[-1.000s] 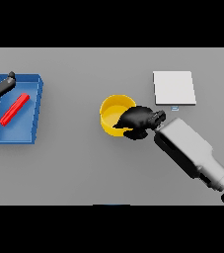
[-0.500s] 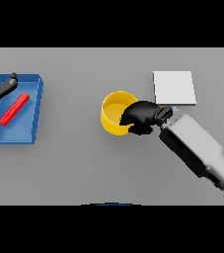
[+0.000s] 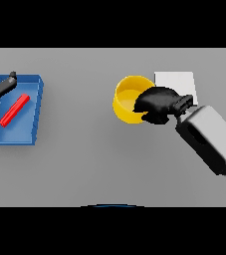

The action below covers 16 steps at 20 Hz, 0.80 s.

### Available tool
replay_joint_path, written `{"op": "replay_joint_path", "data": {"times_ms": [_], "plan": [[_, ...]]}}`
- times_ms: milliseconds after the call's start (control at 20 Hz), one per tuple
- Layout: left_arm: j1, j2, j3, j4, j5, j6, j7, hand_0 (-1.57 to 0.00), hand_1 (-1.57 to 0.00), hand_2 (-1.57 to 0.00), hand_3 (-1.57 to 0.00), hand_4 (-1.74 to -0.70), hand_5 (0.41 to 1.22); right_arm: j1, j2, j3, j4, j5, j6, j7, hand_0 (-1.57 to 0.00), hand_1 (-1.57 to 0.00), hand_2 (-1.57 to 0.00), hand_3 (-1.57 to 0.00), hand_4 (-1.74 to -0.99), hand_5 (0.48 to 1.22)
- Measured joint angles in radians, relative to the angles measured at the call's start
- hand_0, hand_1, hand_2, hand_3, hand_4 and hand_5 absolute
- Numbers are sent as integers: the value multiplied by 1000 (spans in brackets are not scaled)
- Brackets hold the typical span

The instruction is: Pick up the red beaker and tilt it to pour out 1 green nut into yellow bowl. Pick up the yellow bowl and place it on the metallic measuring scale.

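Currently: yellow bowl (image 3: pixel 127 99), just left of metallic measuring scale (image 3: pixel 176 84), its right rim clasped by right hand (image 3: pixel 156 104)'s curled fingers; advisably carried level, set centred on scale.

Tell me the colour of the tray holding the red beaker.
Blue; the tray shows best in the head view.

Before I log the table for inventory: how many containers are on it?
2: a blue tray at the far left holding a red beaker, and a yellow bowl right of centre, gripped by the right hand. None looks hidden.
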Motion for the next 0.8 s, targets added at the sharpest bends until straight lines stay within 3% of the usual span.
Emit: {"op": "replay_joint_path", "data": {"times_ms": [200,300,350,700,800], "plan": [[15,20,7,-35,8,6,-7,1,1,1,1,-811,741,-55,-57,-21,35,26,-43,-45,-1570,-1570,-1567,-1325,-1720,1221],[24,26,5,-43,6,8,-8,1,1,1,1,-802,737,-78,-62,-37,69,27,-59,-29,-1570,-1570,-1569,-1274,-1719,1221],[25,33,3,-48,1,8,-5,1,1,1,1,-801,734,-83,-84,-47,95,29,-76,-62,-1570,-1570,-1569,-1256,-1719,1221],[24,44,1,-92,9,21,68,1,1,1,1,-833,769,-124,-94,-108,327,38,-180,-64,-1571,-1571,-1571,-1181,-1720,1221],[29,46,-2,-83,4,16,69,1,1,1,1,-829,774,-125,-111,-110,385,36,-209,-112,-1571,-1571,-1571,-1168,-1720,1221]]}}
